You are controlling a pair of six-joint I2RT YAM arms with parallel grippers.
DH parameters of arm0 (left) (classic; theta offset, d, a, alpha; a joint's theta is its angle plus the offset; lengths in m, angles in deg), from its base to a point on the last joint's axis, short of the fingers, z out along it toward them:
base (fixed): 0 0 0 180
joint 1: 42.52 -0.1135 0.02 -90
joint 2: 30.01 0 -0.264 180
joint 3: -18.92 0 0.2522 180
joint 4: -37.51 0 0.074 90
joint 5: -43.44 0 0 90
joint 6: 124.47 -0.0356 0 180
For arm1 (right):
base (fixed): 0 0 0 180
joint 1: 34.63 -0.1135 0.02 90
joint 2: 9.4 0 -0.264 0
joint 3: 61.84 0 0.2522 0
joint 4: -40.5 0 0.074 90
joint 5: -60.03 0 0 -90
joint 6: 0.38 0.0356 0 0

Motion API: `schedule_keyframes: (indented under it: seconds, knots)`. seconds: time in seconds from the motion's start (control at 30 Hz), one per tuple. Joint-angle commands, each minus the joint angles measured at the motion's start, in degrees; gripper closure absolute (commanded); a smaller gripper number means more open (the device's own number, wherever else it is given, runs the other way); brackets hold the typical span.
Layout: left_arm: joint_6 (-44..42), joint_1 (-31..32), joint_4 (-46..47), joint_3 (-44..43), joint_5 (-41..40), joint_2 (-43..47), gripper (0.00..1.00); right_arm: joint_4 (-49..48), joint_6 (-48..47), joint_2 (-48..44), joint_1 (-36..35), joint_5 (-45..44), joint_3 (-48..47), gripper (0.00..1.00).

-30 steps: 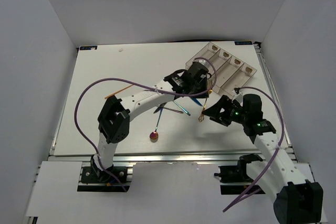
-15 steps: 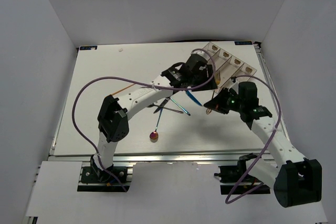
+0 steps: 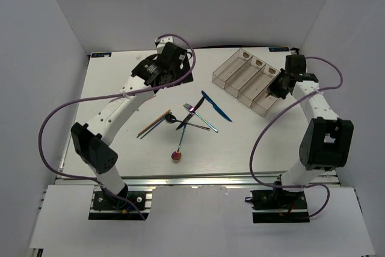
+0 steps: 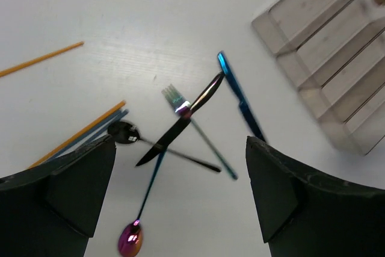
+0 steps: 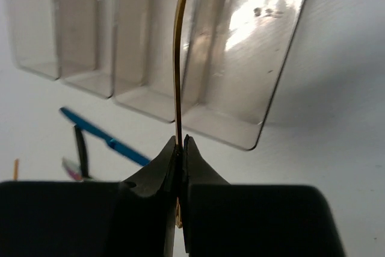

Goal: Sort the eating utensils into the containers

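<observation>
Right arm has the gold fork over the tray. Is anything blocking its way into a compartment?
Nothing visible does. The right gripper is shut on the gold fork, which hangs directly above the tray. The compartment stretches that show beneath it hold no utensil.
</observation>
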Motion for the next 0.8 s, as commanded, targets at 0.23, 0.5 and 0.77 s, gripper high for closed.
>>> schedule_keyframes:
  seconds: [0.23,0.5,0.77]
  knots:
    - [-6.1,2.0,-5.9,10.0,-6.6,8.2,0.02,2.1,-1.3,10.5,2.0,-6.5,-4.5,1.00]
    - [-6.8,1.9,-6.0,15.5,-7.6,10.3,0.02,-0.6,-1.1,13.7,2.2,-4.7,-4.9,0.64]
    - [-3.4,1.8,-6.8,15.5,-8.5,11.0,0.02,3.0,-2.1,10.5,2.2,-6.2,-10.9,0.11]
